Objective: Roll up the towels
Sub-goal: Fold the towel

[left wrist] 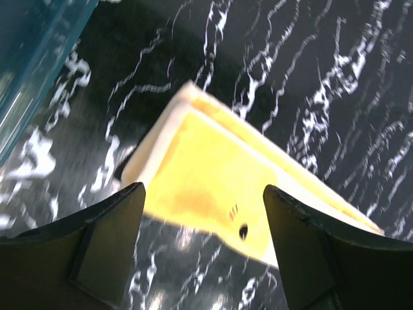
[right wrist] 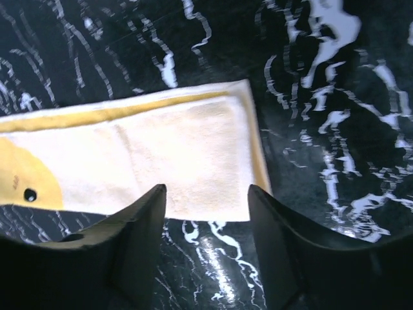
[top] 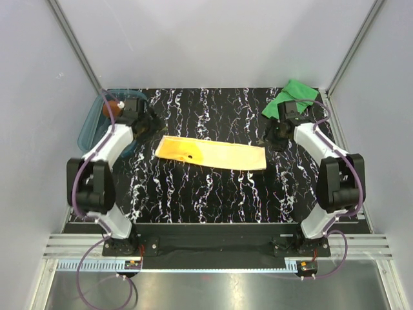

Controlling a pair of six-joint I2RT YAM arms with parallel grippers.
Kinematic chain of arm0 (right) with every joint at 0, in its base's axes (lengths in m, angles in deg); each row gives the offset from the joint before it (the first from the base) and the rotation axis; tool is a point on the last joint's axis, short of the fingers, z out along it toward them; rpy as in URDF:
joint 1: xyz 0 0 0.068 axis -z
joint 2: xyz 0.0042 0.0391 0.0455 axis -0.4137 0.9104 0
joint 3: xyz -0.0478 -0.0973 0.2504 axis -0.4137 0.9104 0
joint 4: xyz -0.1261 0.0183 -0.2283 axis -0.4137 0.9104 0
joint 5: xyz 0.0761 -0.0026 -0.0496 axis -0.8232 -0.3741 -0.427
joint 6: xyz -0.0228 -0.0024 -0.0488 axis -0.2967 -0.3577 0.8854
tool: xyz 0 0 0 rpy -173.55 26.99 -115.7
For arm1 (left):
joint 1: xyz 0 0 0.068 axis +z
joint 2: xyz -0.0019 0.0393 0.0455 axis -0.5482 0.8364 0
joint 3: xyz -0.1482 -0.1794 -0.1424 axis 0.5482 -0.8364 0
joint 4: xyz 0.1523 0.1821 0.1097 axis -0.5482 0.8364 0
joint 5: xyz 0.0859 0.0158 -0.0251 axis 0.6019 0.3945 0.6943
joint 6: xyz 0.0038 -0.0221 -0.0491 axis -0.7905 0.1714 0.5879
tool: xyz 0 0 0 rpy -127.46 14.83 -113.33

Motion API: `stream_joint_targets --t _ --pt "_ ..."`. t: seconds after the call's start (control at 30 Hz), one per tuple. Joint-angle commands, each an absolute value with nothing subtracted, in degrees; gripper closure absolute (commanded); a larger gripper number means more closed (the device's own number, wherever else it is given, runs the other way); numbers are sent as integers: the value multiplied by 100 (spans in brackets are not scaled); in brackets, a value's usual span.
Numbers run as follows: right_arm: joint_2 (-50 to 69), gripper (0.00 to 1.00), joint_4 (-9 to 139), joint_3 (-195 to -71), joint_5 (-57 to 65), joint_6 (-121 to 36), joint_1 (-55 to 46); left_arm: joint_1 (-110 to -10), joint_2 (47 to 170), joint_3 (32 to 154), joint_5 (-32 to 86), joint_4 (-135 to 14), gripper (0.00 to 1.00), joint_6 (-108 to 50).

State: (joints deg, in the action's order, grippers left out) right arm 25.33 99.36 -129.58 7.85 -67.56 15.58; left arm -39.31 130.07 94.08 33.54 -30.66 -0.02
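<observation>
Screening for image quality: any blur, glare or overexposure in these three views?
Top external: sharp and evenly lit. Left wrist: motion-blurred throughout, yellow towel blown out. Right wrist: towel washed nearly white, table veins smeared.

The yellow towel (top: 213, 154) is soft, matt, nubbly cloth; the black white-veined surface (top: 213, 190) looks smooth and glossy; the teal tray (top: 85, 132) is translucent plastic.
</observation>
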Motion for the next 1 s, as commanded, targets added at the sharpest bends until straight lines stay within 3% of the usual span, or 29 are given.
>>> stream_joint_targets --t 0.0,0.03,0.17,0.5,0.97 --pt "2569 41 9444 -12983 258 -6380 1275 -4176 11968 8815 3504 -3254 22 54" --pt "2709 51 9392 -13080 178 -6363 1249 -4229 11861 8378 3478 -3342 22 124" --pt "3333 67 9373 -13493 -121 -6240 1222 -4361 11745 7575 3136 -3930 22 300" --pt "4310 70 9277 -13609 -86 -6178 1231 -4361 12870 7784 3091 -4187 24 151" --pt "3169 70 9004 -11641 -376 -6898 1055 -4177 14698 9927 3003 -3835 30 -148"
